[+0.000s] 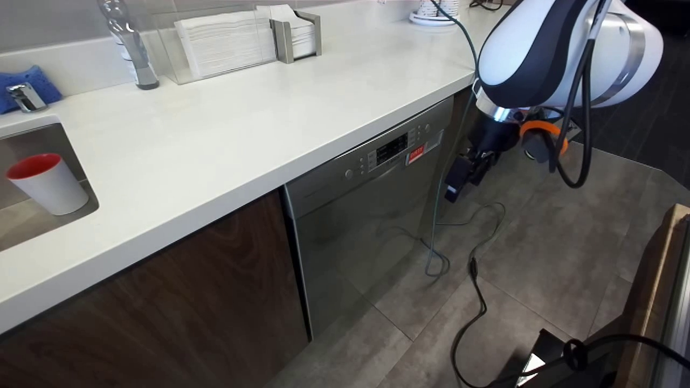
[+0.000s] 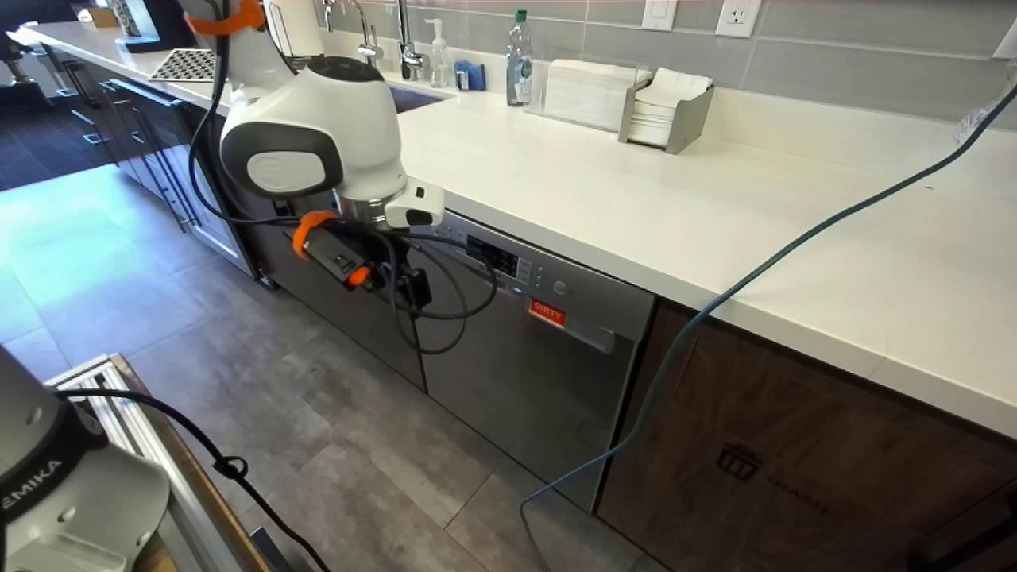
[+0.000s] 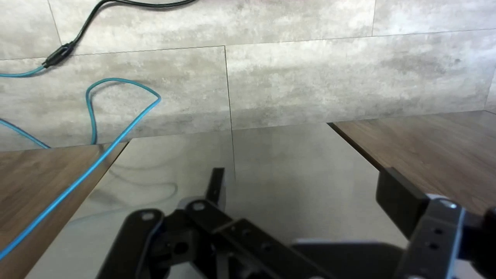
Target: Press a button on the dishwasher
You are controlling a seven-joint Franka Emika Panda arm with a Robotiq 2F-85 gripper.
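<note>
The dishwasher shows its grey brushed-steel front in both exterior views (image 1: 356,253) (image 2: 508,381) and in the wrist view (image 3: 286,155). Its control strip (image 1: 345,175) runs under the counter edge, with small buttons beside a dark display (image 1: 392,149), also seen in an exterior view (image 2: 493,254). I see no red light on the display. My gripper (image 1: 458,186) hangs in front of the dishwasher, below the control strip's height and apart from the panel. In the wrist view the gripper (image 3: 302,176) is open and empty, its fingers wide apart. Cables partly cover it in an exterior view (image 2: 417,294).
A red DIRTY sign (image 2: 547,312) sits on the front. The white countertop (image 1: 302,118) overhangs the dishwasher. A blue-green cable (image 2: 667,361) hangs over the counter edge to the floor. Dark wooden cabinet doors (image 1: 215,302) flank the dishwasher. A sink holds a cup (image 1: 51,186).
</note>
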